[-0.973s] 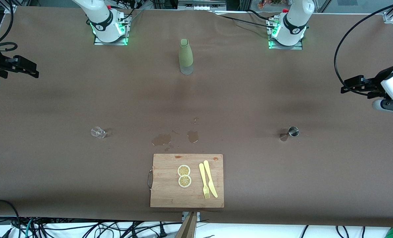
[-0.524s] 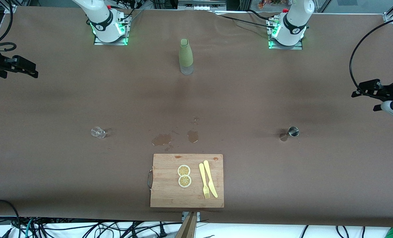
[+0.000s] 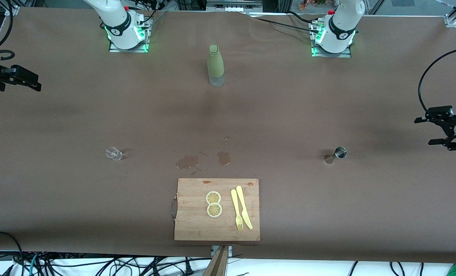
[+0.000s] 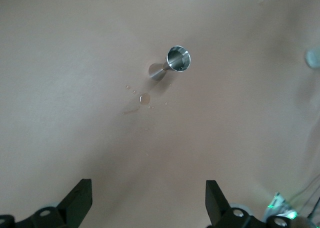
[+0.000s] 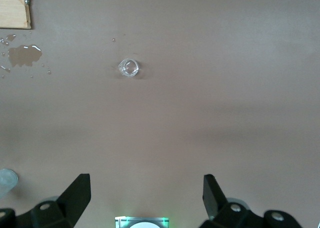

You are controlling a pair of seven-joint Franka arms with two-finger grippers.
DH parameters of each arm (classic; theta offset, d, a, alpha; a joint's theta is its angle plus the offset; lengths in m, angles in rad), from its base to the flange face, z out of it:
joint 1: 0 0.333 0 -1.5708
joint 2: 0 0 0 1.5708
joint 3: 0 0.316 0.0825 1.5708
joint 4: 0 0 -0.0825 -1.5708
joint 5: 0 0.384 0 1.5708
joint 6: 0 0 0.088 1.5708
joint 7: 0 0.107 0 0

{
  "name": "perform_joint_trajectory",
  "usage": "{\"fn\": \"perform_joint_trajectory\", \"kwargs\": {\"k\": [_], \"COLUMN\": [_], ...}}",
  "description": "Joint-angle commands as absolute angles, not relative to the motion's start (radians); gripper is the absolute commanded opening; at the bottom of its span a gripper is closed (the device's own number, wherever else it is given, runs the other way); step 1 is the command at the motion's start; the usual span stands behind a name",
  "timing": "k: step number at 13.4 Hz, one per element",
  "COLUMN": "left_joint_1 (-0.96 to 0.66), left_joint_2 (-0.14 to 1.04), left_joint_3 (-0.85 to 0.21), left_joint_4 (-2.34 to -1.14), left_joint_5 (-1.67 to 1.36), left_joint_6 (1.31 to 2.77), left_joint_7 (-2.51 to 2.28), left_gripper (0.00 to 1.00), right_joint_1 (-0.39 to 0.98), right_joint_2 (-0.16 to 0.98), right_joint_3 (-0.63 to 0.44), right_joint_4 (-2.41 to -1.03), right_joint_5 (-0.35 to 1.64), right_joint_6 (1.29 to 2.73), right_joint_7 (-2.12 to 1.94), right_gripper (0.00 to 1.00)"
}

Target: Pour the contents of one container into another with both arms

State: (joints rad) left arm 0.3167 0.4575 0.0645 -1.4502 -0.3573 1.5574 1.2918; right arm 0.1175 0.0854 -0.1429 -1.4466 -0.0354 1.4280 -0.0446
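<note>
The small steel jigger [image 3: 339, 153] stands upright on the brown table toward the left arm's end, with its round rim up [image 4: 177, 59]. The tiny clear glass cup [image 3: 114, 153] sits toward the right arm's end and also shows in the right wrist view [image 5: 128, 67]. My left gripper [image 3: 423, 132] hangs open over the table's edge at the left arm's end, well apart from the jigger, with nothing between its fingers [image 4: 149, 198]. My right gripper [image 3: 36, 82] hangs open and empty [image 5: 146, 193] over the edge at the right arm's end, far from the glass.
A tall olive-green bottle [image 3: 215, 65] stands mid-table between the arm bases. A wooden cutting board [image 3: 191, 226] lies at the front edge with two lemon slices [image 3: 213, 204], a yellow fork and a knife [image 3: 241, 212]. Wet puddles [image 3: 187, 162] lie just above the board.
The left gripper has swung outward toward its end of the table. The right gripper has drifted slightly outward too. Jigger and glass have not moved.
</note>
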Motion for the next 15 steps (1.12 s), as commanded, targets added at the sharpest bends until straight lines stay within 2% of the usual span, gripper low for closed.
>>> {"fn": "perform_joint_trajectory", "kwargs": {"k": [1, 7, 12, 15], "left_joint_1": [0.373, 0.425, 0.423, 0.411], "left_joint_2": [0.532, 0.692, 0.851, 0.906], "left_joint_3": [0.043, 0.009, -0.02, -0.02], "left_joint_4": [-1.45, -1.471, -1.473, -1.471], "left_joint_5": [-0.472, -0.669, -0.82, -0.876], "left_joint_6": [1.58, 1.574, 1.529, 1.513], "left_joint_7": [1.551, 2.009, 2.288, 2.405], "left_gripper": [1.0, 1.0, 1.0, 1.0], "right_joint_1": [0.112, 0.112, 0.126, 0.124], "right_joint_2": [0.095, 0.123, 0.161, 0.16], "right_joint_3": [-0.141, -0.141, -0.129, -0.129], "right_joint_4": [-1.45, -1.451, -1.468, -1.575], "right_joint_5": [-0.014, -0.012, -0.012, -0.017], "right_joint_6": [1.439, 1.456, 1.541, 1.652], "right_joint_7": [-0.041, -0.04, -0.038, -0.041], "right_gripper": [1.0, 1.0, 1.0, 1.0]}}
